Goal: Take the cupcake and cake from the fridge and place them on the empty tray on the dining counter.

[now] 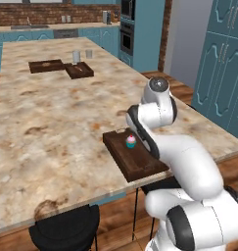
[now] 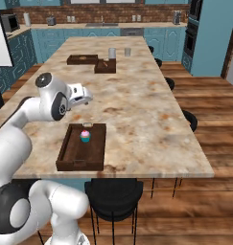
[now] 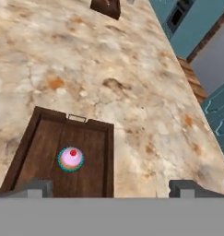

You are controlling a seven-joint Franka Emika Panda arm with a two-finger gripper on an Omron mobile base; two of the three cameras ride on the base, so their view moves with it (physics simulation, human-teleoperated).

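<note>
The cupcake (image 1: 130,141) (image 2: 85,136) (image 3: 71,159), teal wrapper with pink frosting and a red dot, stands upright inside the dark brown tray (image 1: 140,164) (image 2: 72,158) (image 3: 35,138). That tray lies near the front edge of the dining counter (image 1: 66,112) (image 2: 137,110) (image 3: 109,60). My gripper (image 2: 84,99) (image 3: 111,188) hovers above the tray's far end, open, with nothing between its fingers. The cupcake sits apart from the fingertips (image 3: 39,186), below and to one side. The cake is out of view.
Two more dark trays (image 1: 46,65) (image 1: 80,70) lie at the counter's far end, beside two grey cups (image 2: 112,53) (image 2: 127,51). Black stools (image 1: 66,228) (image 2: 114,194) stand under the counter's near edge. Teal cabinets and wall ovens (image 1: 127,34) line the back.
</note>
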